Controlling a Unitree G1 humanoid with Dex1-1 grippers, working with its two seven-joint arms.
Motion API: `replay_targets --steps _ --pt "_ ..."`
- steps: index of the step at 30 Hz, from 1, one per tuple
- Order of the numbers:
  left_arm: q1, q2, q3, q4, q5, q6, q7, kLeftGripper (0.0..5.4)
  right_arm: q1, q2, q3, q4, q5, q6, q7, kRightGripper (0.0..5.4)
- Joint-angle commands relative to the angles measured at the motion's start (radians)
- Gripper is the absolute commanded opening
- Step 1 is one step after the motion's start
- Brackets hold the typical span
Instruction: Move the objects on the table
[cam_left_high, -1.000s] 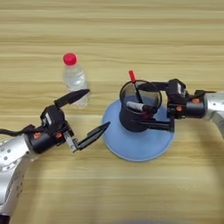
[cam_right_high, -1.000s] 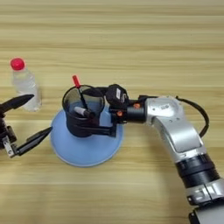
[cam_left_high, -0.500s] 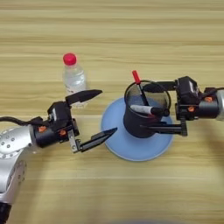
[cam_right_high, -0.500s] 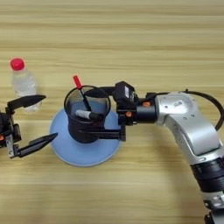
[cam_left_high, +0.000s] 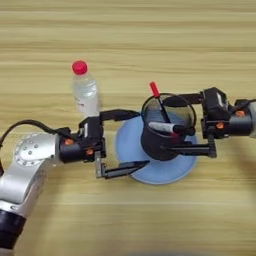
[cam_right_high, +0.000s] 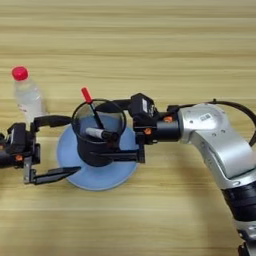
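A small clear bottle (cam_left_high: 84, 96) with a red cap stands upright on the table (cam_left_high: 128, 40), left of centre. A black mesh pen cup (cam_left_high: 164, 131) holding a red-capped pen (cam_left_high: 158, 98) and a white-and-black marker (cam_left_high: 165, 128) is held in the air above a round blue plate (cam_left_high: 150, 172). My right gripper (cam_left_high: 167, 124) reaches in from the right and is shut on the pen cup, one finger along its far rim and one at its near base. My left gripper (cam_left_high: 142, 139) is open, its fingers spread over the plate's left edge, just left of the cup and in front of the bottle.
The blue plate lies flat at the table's centre under the cup. My right arm (cam_right_high: 210, 125) stretches in from the lower right, my left arm (cam_left_high: 35, 160) from the lower left. Bare wood spans the far half of the table.
My left gripper has travelled right, from in front of the bottle to the plate's left edge, staying open. The right gripper and the cup have shifted slightly right and nearer.
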Motion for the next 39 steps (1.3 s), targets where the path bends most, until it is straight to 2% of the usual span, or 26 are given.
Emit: replay_targets --steps 1,6,24,29,39 --pt "-0.044 -0.021 -0.017 0.024 0.015 0.005 -0.001 5.4 -0.027 0.007 0.016 -0.029 0.006 0.003 -0.002 4.7" --pt "-0.048 -0.038 -0.03 0.014 0.005 0.014 -0.003 5.4 -0.028 0.019 0.034 -0.044 -0.002 -0.005 -0.01 4.7" --pt "-0.065 -0.044 -0.055 0.048 0.022 -0.003 -0.015 5.4 -0.07 0.058 0.044 -0.068 0.014 0.0 -0.032 4.7" --pt "-0.067 -0.051 -0.047 0.047 0.003 -0.009 -0.017 4.71 -0.067 0.058 0.044 -0.072 0.014 0.002 -0.029 4.7" --pt "-0.061 -0.056 -0.047 0.041 -0.002 -0.011 -0.024 4.64 -0.059 0.058 0.044 -0.077 0.016 0.001 -0.03 4.67"
